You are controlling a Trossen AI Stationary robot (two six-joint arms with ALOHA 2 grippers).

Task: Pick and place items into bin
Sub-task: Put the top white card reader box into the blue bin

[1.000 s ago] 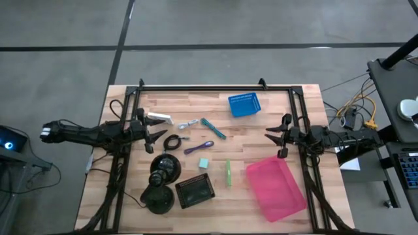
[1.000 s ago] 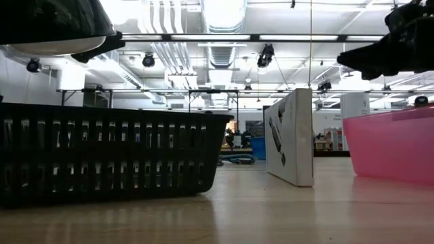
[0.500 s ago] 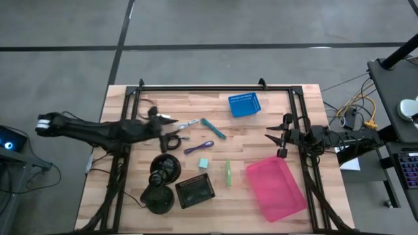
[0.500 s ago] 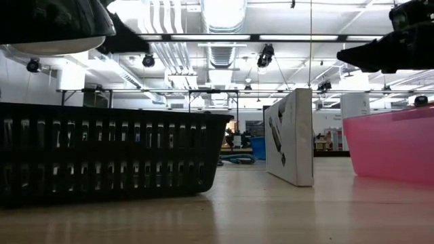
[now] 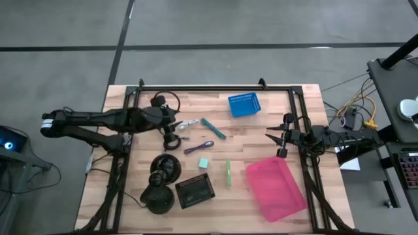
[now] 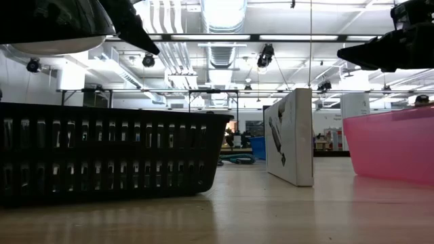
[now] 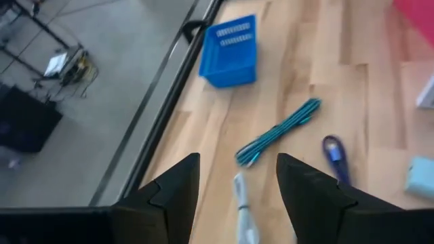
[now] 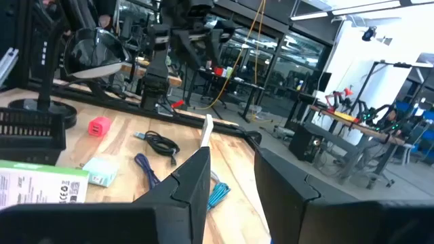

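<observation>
My left end effector (image 7: pixel 237 183) is spread open and empty; just ahead of it my wrist camera shows the tied bundle of teal cable (image 7: pixel 279 130), purple cable bundle and a slatted blue basket (image 7: pixel 229 51) on the wooden counter (image 7: pixel 380 95). The overhead view shows the coiled black cable (image 5: pixel 172 141) beside it, and my right end effector (image 5: pixel 275 143), also open and empty, waiting near the translucent pink bin (image 5: pixel 277 188).

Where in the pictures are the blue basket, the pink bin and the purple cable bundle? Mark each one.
blue basket (image 5: pixel 243 104), high view, on its slatted floor.
pink bin (image 5: pixel 277 189), high view, on its bare floor.
purple cable bundle, left wrist view, on its cable.

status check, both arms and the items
Left gripper open above white packet, holding nothing. Right gripper open, waiting beside pink bin. Items still on table.
</observation>
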